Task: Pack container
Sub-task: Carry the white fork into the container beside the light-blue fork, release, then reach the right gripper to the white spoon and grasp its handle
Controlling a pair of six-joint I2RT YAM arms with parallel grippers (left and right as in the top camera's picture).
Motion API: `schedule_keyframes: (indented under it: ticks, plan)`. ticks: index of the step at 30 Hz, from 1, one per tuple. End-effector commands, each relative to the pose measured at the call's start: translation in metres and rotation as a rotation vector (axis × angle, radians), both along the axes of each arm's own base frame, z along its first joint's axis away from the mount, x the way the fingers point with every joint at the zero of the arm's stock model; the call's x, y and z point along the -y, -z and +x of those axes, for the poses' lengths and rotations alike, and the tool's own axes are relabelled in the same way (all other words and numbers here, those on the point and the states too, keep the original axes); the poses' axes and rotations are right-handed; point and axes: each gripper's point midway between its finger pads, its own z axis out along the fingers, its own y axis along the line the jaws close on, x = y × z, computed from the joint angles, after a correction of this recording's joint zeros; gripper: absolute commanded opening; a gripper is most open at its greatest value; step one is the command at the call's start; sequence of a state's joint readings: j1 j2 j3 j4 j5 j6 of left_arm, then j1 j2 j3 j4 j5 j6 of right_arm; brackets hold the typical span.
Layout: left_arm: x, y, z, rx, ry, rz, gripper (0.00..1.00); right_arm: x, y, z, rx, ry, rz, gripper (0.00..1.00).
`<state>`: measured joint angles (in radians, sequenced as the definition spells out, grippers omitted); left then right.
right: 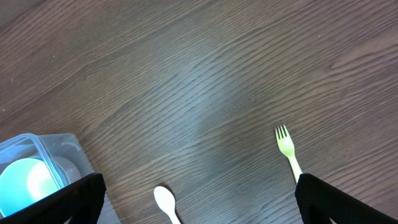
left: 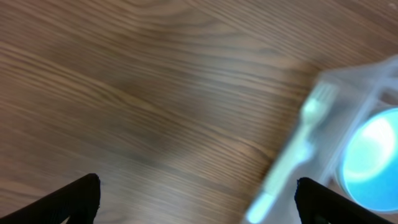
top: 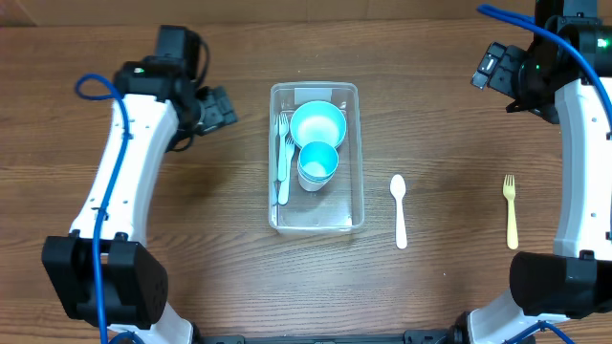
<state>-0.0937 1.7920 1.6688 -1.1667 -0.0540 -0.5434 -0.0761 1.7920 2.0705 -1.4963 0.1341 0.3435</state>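
Observation:
The clear plastic container [top: 316, 216] stands at the table's middle. It holds a light-blue bowl [top: 317, 124], a light-blue cup [top: 318, 164] and pale blue forks [top: 283, 158] along its left wall. A white spoon [top: 399, 210] lies right of it, and a yellow fork [top: 511, 210] lies farther right. My left gripper [top: 218, 107] is open and empty, left of the container's far end. My right gripper [top: 490, 69] is open and empty at the far right. The left wrist view shows a fork [left: 292, 152] and the bowl [left: 373, 158], blurred. The right wrist view shows the spoon [right: 165, 201], the fork [right: 287, 148] and the container's corner [right: 68, 149].
The table is dark wood. Blue cables run along both arms. The arm bases stand at the front left [top: 105, 287] and front right [top: 559, 287].

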Motion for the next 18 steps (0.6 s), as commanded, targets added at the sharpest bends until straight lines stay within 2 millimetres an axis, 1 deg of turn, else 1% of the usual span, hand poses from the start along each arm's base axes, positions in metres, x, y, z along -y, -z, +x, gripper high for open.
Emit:
schedule_keyframes:
  ticks: [1, 3, 11, 13, 15, 16, 18]
  plan:
    - [-0.023, -0.003, -0.001, -0.003, -0.024, 0.018, 1.0, -0.001, -0.005, 0.0, 0.016, 0.003, 0.002, 1.0]
    - [-0.029, -0.003, -0.001, -0.004, -0.038, 0.018, 1.0, -0.001, -0.005, 0.0, 0.016, 0.003, 0.002, 1.0]
    - [-0.029, -0.003, -0.001, -0.002, -0.038, 0.018, 1.0, -0.001, -0.005, 0.0, 0.016, 0.003, 0.002, 1.0]
    - [-0.029, -0.003, -0.001, -0.002, -0.038, 0.018, 1.0, -0.002, 0.002, -0.017, -0.059, -0.008, 0.003, 1.0]
    - [-0.029, -0.003, -0.001, -0.002, -0.038, 0.018, 1.0, -0.008, 0.007, -0.03, -0.12, -0.038, 0.026, 1.0]
    - [-0.029, -0.003, -0.001, -0.002, -0.038, 0.018, 1.0, -0.015, 0.01, -0.039, -0.161, -0.072, 0.056, 1.0]
    - [-0.029, -0.003, -0.001, -0.002, -0.038, 0.018, 1.0, -0.027, 0.013, -0.048, -0.19, -0.119, 0.082, 1.0]
